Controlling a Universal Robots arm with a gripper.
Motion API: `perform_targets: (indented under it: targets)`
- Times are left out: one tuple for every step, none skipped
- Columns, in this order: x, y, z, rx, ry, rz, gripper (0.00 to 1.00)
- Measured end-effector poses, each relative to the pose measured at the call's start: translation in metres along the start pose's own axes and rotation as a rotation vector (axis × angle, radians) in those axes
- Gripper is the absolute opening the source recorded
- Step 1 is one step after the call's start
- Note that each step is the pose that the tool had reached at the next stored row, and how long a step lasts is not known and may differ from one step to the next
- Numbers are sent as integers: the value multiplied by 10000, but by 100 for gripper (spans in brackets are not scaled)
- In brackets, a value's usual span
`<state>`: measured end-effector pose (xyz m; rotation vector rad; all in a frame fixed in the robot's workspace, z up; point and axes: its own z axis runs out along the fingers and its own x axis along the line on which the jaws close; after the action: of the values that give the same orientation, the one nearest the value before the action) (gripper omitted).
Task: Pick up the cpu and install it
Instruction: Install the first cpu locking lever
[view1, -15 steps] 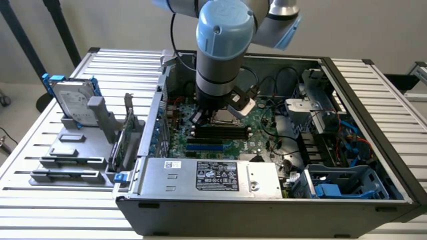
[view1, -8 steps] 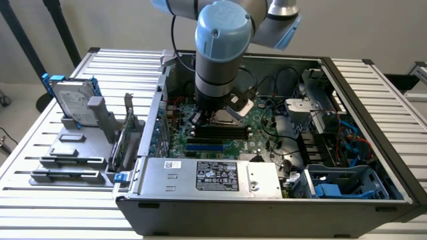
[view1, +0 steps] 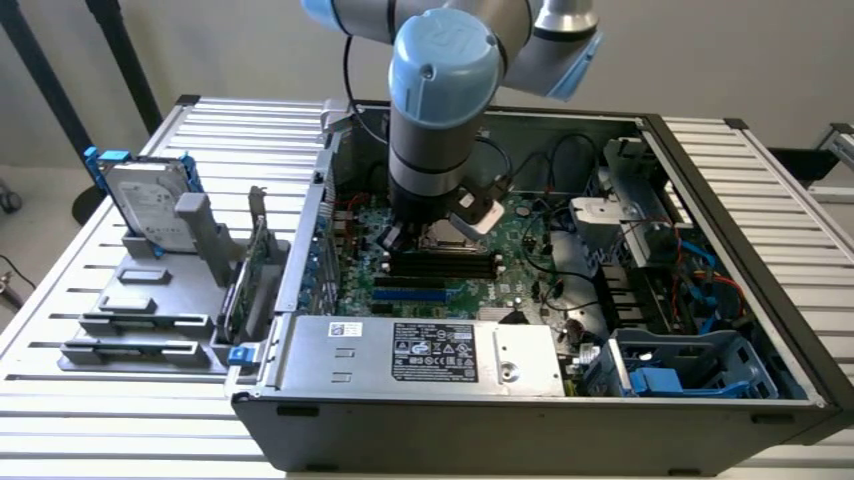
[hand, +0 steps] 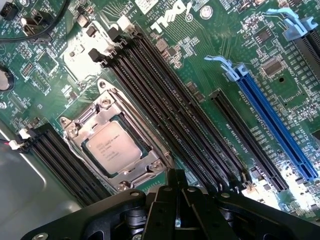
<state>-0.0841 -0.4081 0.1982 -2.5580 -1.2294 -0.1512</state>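
**benchrat:** so where's the cpu at? still carrying it?

**me:** nope. The cpu (hand: 116, 147) is sitting in its socket (hand: 80, 131) on the motherboard (hand: 200, 60), metal frame around it, black memory slots (hand: 165, 125) running alongside. My fingers (hand: 176, 197) are pinched together with nothing between them, hanging just above the board right beside the socket's edge.

**benchrat:** so it's installed then?

**me:** I'd call it the tail end of the install step. The chip looks flat and square in the frame, but I can't tell from here whether the retention lever is latched. If it isn't, whatever follows needs a gentle, straight press on the frame or lever, not on the chip, and no sideways drag, since the socket pins bend easily.

**benchrat:** how's the arm sitting?

**me:** Straight down into the open computer case (view1: 534, 400), wrist roughly vertical over the middle of the board, toward the case's far wall. The case lies on the slatted table (view1: 54, 330), and the parts stand (view1: 160, 300) with the hard drive (view1: 140, 205) sits by the table's edge on the exterior view's left, well apart from me.
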Motion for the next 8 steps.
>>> perform_targets:
  targets:
    - [-1,-1,4,0,-1,0,11]
    - [-1,-1,9,1,0,0,11]
    - [-2,-1,12,0,-2,1,11]
    - [-1,-1,17,1,-1,0,11]
    - [-2,0,23,2,2,0,11]
    - [-2,0,28,1,1,-1,11]
    - [-2,0,34,-3,-3,0,11]
    - [-2,0,40,-6,-9,0,11]
